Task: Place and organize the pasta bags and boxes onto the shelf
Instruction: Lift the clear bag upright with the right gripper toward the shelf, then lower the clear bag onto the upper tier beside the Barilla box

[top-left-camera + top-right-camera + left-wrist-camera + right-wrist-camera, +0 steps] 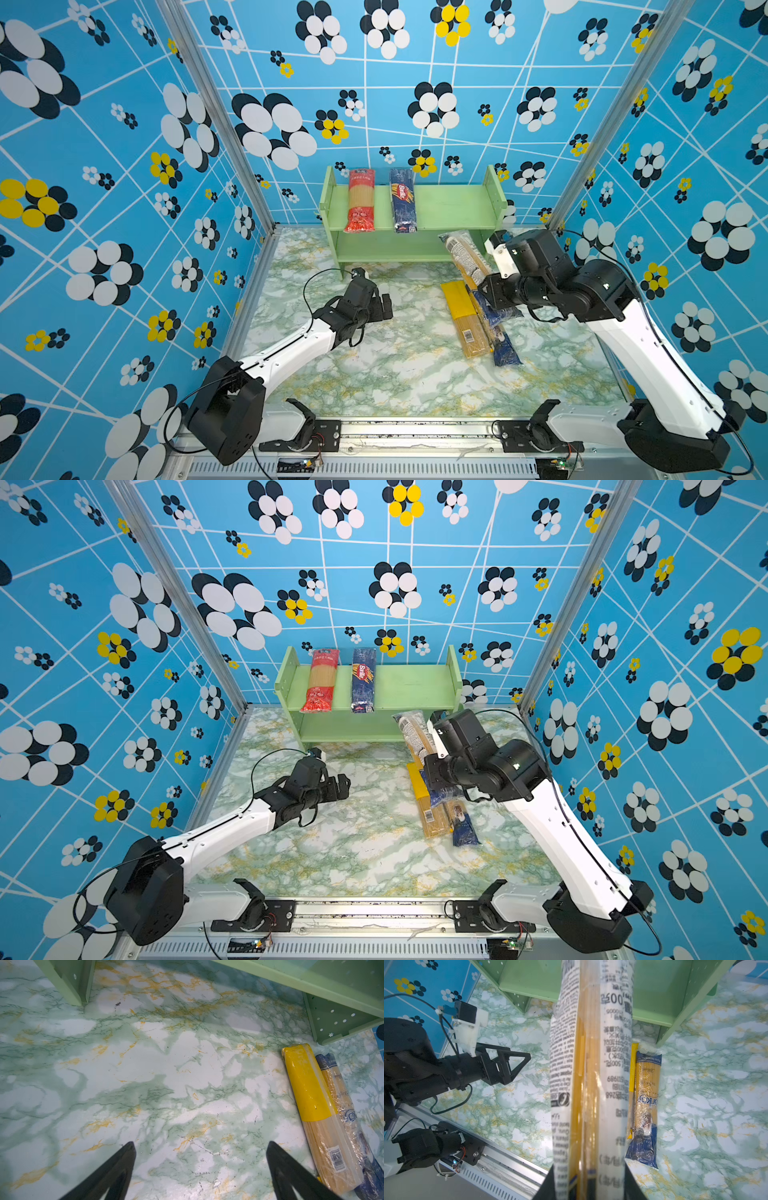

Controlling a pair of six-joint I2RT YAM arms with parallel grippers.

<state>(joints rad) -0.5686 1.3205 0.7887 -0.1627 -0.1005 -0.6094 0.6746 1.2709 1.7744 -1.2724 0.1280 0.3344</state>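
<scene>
The pale green shelf (pixel 449 208) (pixel 411 688) stands at the back. A red bag (pixel 360 199) and a dark blue Barilla pack (pixel 402 199) lie side by side on its top tier. My right gripper (pixel 489 291) (pixel 588 1180) is shut on a pack with a white printed label (pixel 464 257) (pixel 591 1064). That pack is lifted and points at the shelf's right end. Below it on the table lie a yellow-topped clear bag (pixel 460 316) (pixel 307 1084) and a clear bag with a blue end (pixel 506 351) (pixel 645 1095). My left gripper (pixel 384 307) (pixel 200 1145) is open over bare table.
The marbled table (pixel 395 374) is boxed in by blue patterned walls (pixel 124 208) at the left, back and right. A metal rail (pixel 415 428) with the two arm bases runs along the front edge. The shelf's foot (pixel 70 985) stands close ahead of the left gripper.
</scene>
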